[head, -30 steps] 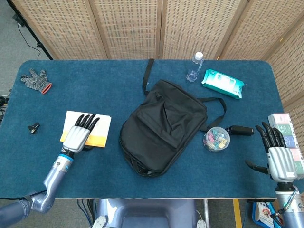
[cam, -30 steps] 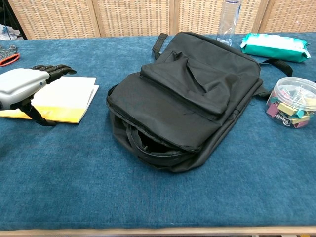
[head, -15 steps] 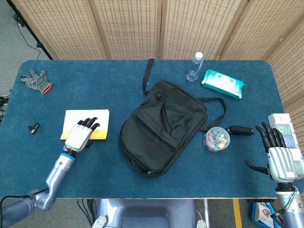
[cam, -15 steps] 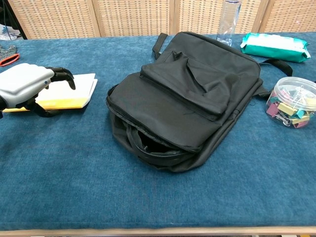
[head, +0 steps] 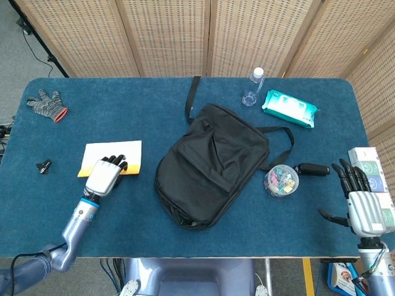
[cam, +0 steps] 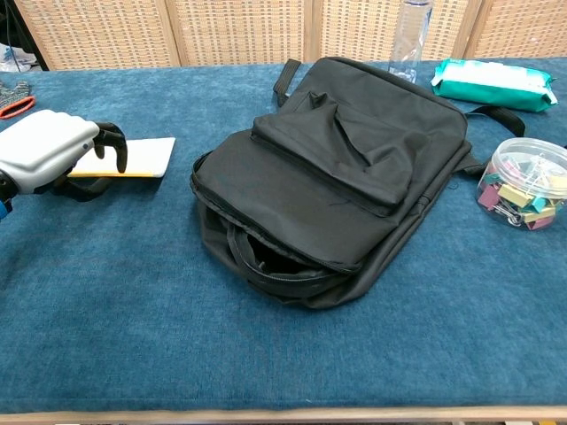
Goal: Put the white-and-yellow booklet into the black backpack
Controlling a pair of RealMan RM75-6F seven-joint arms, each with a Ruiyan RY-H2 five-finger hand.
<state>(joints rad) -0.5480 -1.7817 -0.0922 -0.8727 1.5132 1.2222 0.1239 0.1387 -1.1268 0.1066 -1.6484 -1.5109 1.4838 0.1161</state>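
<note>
Left hand curled over the booklet's near edge, grip underneath hidden; right hand spread, empty, at the table's right corner.

— Any writing you can make out anywhere?

— Nothing legible. The teal wipes pack, far across the table from the left hand, has a white label patch, but its print is too small to read.

— What about the white-and-yellow booklet under that hand's fingers?

— Its cover shows plain white and a yellow strip; no words are visible in either view.

— And the boxes beside the right hand?

— The stacked boxes carry green and pink markings, too blurred to tell as letters. The clear bottle shows no readable label either.
</note>
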